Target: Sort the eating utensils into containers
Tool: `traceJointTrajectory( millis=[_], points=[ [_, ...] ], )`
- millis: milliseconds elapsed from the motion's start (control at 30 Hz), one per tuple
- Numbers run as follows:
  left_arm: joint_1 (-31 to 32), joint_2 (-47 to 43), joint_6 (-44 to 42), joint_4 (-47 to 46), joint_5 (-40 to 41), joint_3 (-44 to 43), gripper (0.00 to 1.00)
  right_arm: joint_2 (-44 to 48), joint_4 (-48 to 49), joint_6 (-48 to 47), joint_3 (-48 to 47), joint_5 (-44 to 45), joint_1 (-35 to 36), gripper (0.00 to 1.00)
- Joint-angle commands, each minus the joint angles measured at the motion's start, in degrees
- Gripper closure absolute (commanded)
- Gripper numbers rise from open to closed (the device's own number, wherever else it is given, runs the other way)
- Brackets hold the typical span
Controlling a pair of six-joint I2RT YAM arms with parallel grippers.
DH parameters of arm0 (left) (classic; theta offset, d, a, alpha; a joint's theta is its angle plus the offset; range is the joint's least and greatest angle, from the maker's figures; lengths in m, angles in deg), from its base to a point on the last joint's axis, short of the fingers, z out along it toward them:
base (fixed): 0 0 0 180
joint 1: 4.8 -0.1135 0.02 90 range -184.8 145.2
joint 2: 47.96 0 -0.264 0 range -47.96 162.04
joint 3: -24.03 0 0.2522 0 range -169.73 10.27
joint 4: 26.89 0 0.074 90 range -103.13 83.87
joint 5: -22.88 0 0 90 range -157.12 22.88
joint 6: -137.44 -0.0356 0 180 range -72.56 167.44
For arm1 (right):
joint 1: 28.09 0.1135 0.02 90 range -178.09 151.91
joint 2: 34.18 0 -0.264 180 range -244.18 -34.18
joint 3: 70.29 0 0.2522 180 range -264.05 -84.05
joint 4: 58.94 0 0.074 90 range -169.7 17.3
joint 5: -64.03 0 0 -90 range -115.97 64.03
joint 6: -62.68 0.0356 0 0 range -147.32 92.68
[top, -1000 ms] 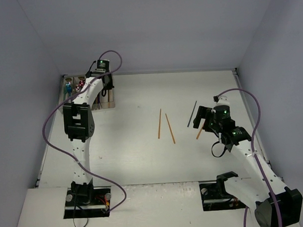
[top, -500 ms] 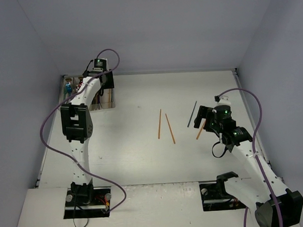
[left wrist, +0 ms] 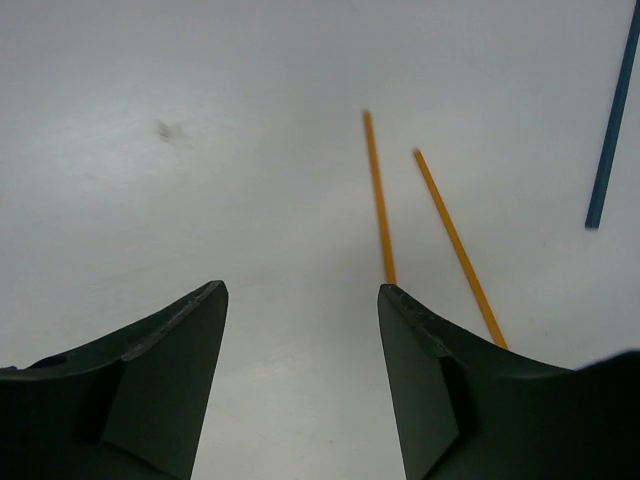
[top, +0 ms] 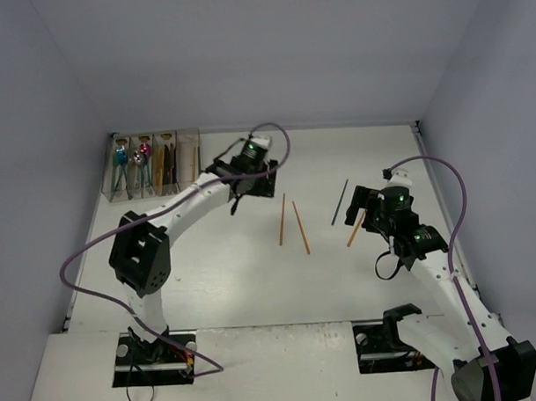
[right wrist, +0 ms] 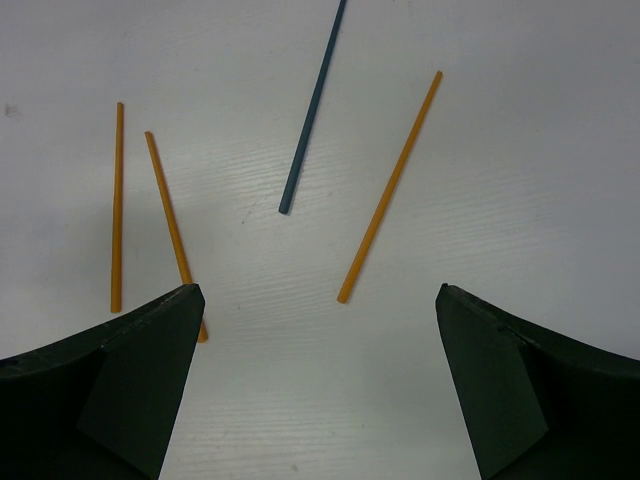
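The containers (top: 152,166), a row of clear bins at the back left, hold teal, pink and gold eating utensils. Two orange sticks (top: 282,219) (top: 301,227) lie mid-table, with a dark blue stick (top: 339,202) and a third orange stick (top: 354,229) to their right. My left gripper (top: 253,178) hovers just left of the orange pair, open and empty. In the left wrist view the gripper (left wrist: 300,290) faces the sticks (left wrist: 378,195) (left wrist: 460,250). My right gripper (right wrist: 318,290) stands wide open above the near end of the third orange stick (right wrist: 390,185), beside the blue stick (right wrist: 312,110).
Grey walls close the table in at the back and on both sides. A purple cable loops over each arm. The left arm (top: 189,203) stretches diagonally from its base across the left half of the table.
The left arm swung from over the bins to the middle of the table, and its gripper opened. The right gripper stayed over the right-hand sticks.
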Motion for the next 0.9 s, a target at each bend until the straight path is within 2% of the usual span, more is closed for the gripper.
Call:
traceJointTrajectory(
  millis=[0, 233, 500, 600, 700, 800, 867],
  points=[
    [7.3, 2.7, 5.2, -1.9, 1.5, 1.4, 0.41, 2.0, 1.5, 0.6, -1.3, 2.7, -0.5, 0.00],
    [11.1, 10.3, 8.1, -1.3, 2.1, -0.9, 0.41, 3.1, 1.3, 0.6, -1.0, 2.7, -0.4, 0.00],
    [11.3, 14.9, 8.7, -0.6, 3.5, -1.5, 0.50, 3.1, 1.2, 0.7, -0.5, 3.0, -0.5, 0.00],
    [11.3, 15.9, 9.0, -0.5, 3.6, -0.9, 0.57, 3.2, 1.2, 0.7, -0.5, 3.1, -0.4, 0.00],
    [11.3, 17.2, 9.0, 0.2, 4.9, -0.5, 0.70, 3.4, 1.2, 0.7, -0.4, 3.2, -0.4, 0.00],
    [11.0, 17.6, 8.7, 2.1, 6.6, -1.2, 0.91, 3.3, 1.2, 0.6, -0.4, 3.2, -0.5, 0.00],
    [10.4, 16.9, 8.2, 3.0, 7.8, -1.3, 0.99, 3.2, 1.2, 0.7, -0.3, 3.2, -0.5, 0.00]
  ],
)
